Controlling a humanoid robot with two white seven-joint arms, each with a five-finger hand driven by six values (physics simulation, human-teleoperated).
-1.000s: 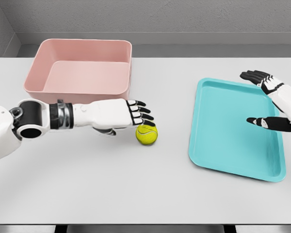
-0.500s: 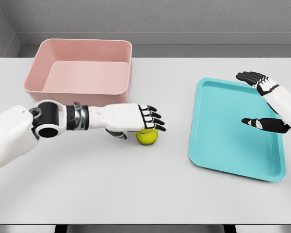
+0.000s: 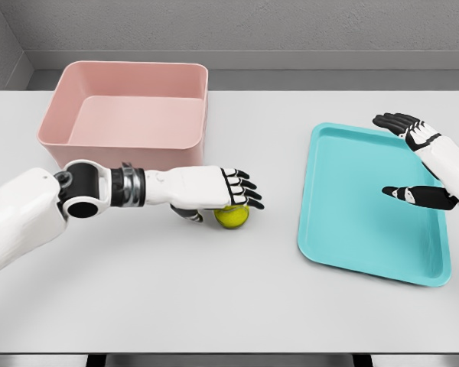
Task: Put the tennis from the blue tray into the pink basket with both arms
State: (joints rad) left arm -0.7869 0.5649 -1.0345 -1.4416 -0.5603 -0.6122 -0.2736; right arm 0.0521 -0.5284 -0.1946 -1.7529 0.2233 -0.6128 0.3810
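The yellow-green tennis ball (image 3: 233, 218) lies on the grey table, between the pink basket (image 3: 201, 107) and the blue tray (image 3: 352, 206), not in either. My left hand (image 3: 223, 203) is stretched out flat over the ball's top, black fingertips reaching past it to the right and thumb curled at the ball's left side. The fingers are straight, not wrapped round the ball. My right hand (image 3: 392, 157) hovers open over the tray's right half, fingers spread near its far edge and thumb lower down. Nothing lies in the tray.
The pink basket stands at the back left, nothing visible inside. The table's front edge runs along the bottom of the picture, and a grey wall stands behind the table.
My left hand has slid right and lower until it covers the ball's top, with the forearm drawn further in. The ball has stayed put. The right hand drifted slightly left.
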